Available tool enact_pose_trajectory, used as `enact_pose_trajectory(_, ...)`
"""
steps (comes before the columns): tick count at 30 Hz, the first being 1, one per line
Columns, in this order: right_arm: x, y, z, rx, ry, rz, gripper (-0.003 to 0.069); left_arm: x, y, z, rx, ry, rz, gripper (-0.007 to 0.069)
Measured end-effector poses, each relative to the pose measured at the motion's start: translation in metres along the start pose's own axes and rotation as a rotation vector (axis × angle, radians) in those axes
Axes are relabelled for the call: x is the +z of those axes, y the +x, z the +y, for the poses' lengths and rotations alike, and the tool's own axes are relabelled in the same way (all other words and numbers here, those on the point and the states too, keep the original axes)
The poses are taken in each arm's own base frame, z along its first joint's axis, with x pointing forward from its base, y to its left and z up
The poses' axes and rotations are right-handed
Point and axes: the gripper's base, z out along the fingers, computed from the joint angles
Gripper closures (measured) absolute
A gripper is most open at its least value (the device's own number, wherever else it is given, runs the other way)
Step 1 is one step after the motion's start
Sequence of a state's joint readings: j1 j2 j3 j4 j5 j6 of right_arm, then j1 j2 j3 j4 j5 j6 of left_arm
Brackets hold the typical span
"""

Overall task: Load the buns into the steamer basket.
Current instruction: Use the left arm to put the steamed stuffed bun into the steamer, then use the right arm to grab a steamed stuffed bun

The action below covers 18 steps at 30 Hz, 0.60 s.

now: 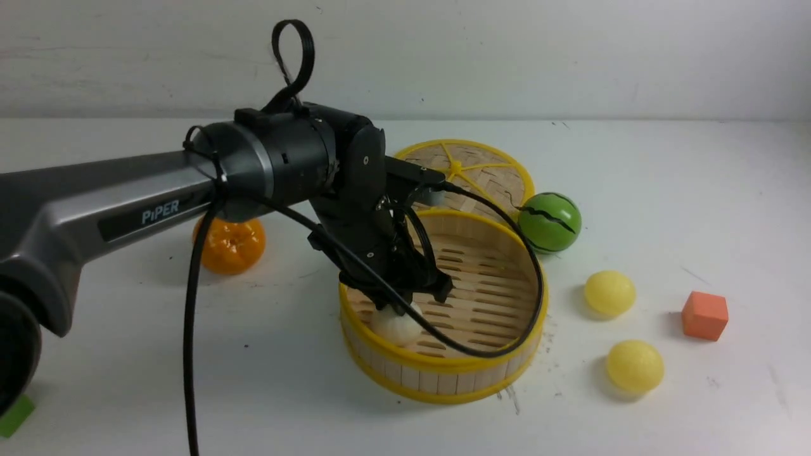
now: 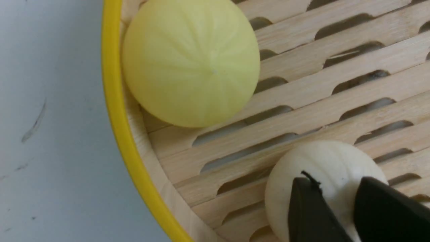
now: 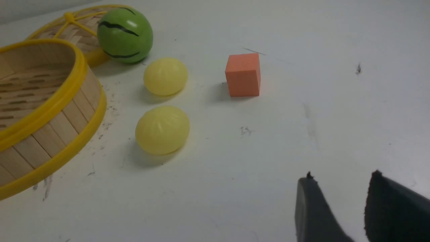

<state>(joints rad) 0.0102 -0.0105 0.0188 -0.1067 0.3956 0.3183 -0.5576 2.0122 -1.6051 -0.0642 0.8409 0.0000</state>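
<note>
The steamer basket [image 1: 443, 366] [image 2: 117, 111] [image 3: 50, 101] stands mid-table. An off-white bun [image 1: 396, 328] [image 2: 322, 158] rests on its slatted floor near the front-left wall. My left gripper [image 1: 412, 299] [image 2: 336, 179] hangs just over it, fingers apart, with the bun's top showing between them. A pale yellow bun [image 2: 191, 64] lies against the basket wall; the arm hides it in the front view. Two more yellow buns [image 1: 609, 292] [image 1: 635, 366] [image 3: 165, 76] [image 3: 162, 130] sit on the table right of the basket. My right gripper [image 3: 339, 178] is open over bare table, out of the front view.
A green striped ball [image 1: 549, 222] [image 3: 125, 35] leans on the flat woven lid [image 1: 481, 171] behind the basket. An orange fruit [image 1: 229, 246] sits left of the basket, under the left arm. An orange cube [image 1: 704, 315] [image 3: 243, 75] lies right of the buns.
</note>
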Motion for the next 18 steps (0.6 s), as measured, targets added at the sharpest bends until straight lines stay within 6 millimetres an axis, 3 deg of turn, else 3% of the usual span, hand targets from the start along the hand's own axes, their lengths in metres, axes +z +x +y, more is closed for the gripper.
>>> enact_pose_trajectory(4,0.000,0.000,0.000,0.000,0.000,0.000,0.0420,-0.023,-0.001,-0.001,-0.054,0.002,-0.018,0.0238)
enact_pose_trajectory(5,0.000,0.000,0.000,0.000,0.000,0.000,0.0420,-0.025,-0.001,-0.001,-0.059,0.002,-0.018,0.0235)
enact_pose_trajectory(6,0.000,0.000,0.000,0.000,0.000,0.000,0.0420,-0.051,-0.004,-0.003,-0.083,0.005,-0.061,0.0228)
enact_pose_trajectory(7,0.000,0.000,0.000,0.000,0.000,0.000,0.0420,-0.054,-0.004,-0.003,-0.087,0.006,-0.066,0.0228)
enact_pose_trajectory(8,0.000,0.000,0.000,0.000,0.000,0.000,0.0420,-0.087,-0.004,-0.003,-0.111,0.001,-0.127,0.0288)
enact_pose_trajectory(9,0.000,0.000,0.000,0.000,0.000,0.000,0.0420,-0.091,-0.003,-0.003,-0.114,0.000,-0.134,0.0288)
enact_pose_trajectory(11,0.000,0.000,0.000,0.000,0.000,0.000,0.0420,-0.122,0.000,-0.004,-0.134,-0.002,-0.203,0.0407)
enact_pose_trajectory(12,0.000,0.000,0.000,0.000,0.000,0.000,0.0420,-0.155,0.011,-0.004,-0.137,-0.006,-0.277,0.0550)
enact_pose_trajectory(13,0.000,0.000,0.000,0.000,0.000,0.000,0.0420,-0.170,0.021,-0.003,-0.136,-0.007,-0.314,0.0606)
enact_pose_trajectory(15,0.000,0.000,0.000,0.000,0.000,0.000,0.0420,-0.199,0.044,-0.003,-0.135,-0.002,-0.393,0.0638)
enact_pose_trajectory(18,0.000,0.000,0.000,0.000,0.000,0.000,0.0420,-0.222,0.095,-0.002,-0.141,0.012,-0.486,0.0638)
